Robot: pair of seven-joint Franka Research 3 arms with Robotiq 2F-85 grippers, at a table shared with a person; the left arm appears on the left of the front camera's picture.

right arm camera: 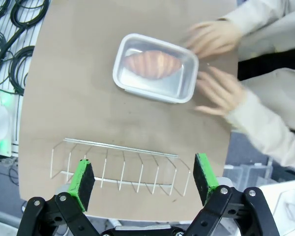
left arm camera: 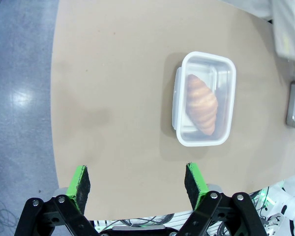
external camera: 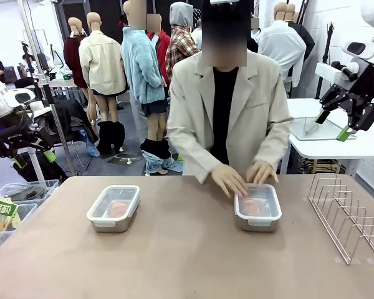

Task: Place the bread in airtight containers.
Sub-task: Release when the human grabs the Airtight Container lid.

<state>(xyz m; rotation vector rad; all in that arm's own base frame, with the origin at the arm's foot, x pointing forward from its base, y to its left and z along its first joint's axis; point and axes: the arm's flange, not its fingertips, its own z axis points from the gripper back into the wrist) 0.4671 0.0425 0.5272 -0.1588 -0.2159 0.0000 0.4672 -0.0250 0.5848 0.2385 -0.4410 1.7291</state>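
Two steel containers stand on the brown table, each with a clear lid on and a croissant inside. The left container (external camera: 113, 208) (left arm camera: 204, 105) holds bread (external camera: 117, 207) (left arm camera: 202, 104) and nothing touches it. The right container (external camera: 258, 207) (right arm camera: 156, 68) holds bread (external camera: 254, 205) (right arm camera: 153, 64), and the person's hands (external camera: 227, 179) (right arm camera: 221, 91) rest at its far edge. My left gripper (external camera: 34, 160) (left arm camera: 137, 182) hangs open off the table's left side. High above the right side, my right gripper (external camera: 334, 124) (right arm camera: 143, 179) is open as well.
A wire rack (external camera: 346, 218) (right arm camera: 118, 167) stands near the table's right edge. Bins with packets (external camera: 6, 215) sit beside the table on the left. A white side table (external camera: 361, 140) is behind on the right. The person stands at the far side.
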